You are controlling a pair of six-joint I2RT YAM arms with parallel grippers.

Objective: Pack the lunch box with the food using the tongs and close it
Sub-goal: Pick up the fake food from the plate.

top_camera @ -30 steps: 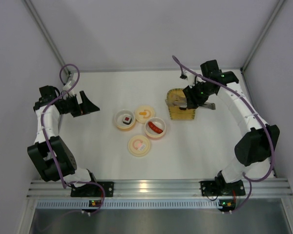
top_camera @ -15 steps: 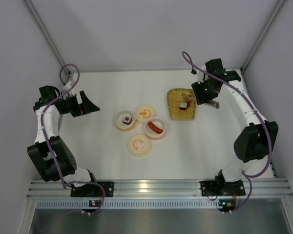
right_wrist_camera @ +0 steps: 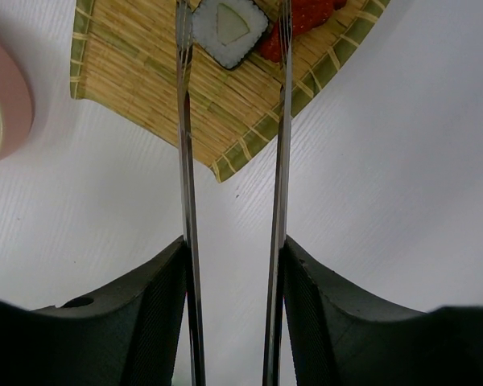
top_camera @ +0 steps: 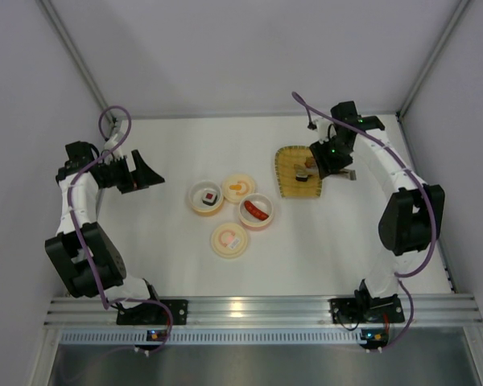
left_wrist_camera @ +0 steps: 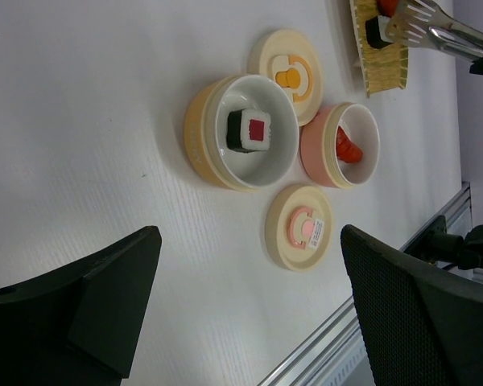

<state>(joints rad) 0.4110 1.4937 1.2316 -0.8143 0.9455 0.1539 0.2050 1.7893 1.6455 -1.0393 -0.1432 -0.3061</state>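
My right gripper point(top_camera: 336, 165) point(right_wrist_camera: 233, 245) is shut on the tongs point(right_wrist_camera: 185, 161), one silver arm against each finger. The tongs point(top_camera: 310, 167) reach over the woven yellow tray point(top_camera: 294, 181). Their arms run either side of a white sushi roll with a green centre point(right_wrist_camera: 225, 24), next to a red piece point(right_wrist_camera: 306, 16); contact is unclear. A yellow bowl point(top_camera: 207, 198) holds a black-and-white sushi roll with a red centre point(left_wrist_camera: 249, 130). A pink bowl point(top_camera: 257, 211) holds the red sausage point(left_wrist_camera: 348, 146). My left gripper point(top_camera: 145, 175) point(left_wrist_camera: 248, 241) is open and empty, far left.
Two round cream lids lie flat by the bowls, one with an orange mark point(top_camera: 239, 186), one with a pink mark point(top_camera: 229, 240). Grey walls close in the table on three sides. A metal rail point(top_camera: 258, 310) runs along the near edge.
The right wrist has come down at the right side of the yellow tray, with the tongs still in its grip. The left arm has not moved.
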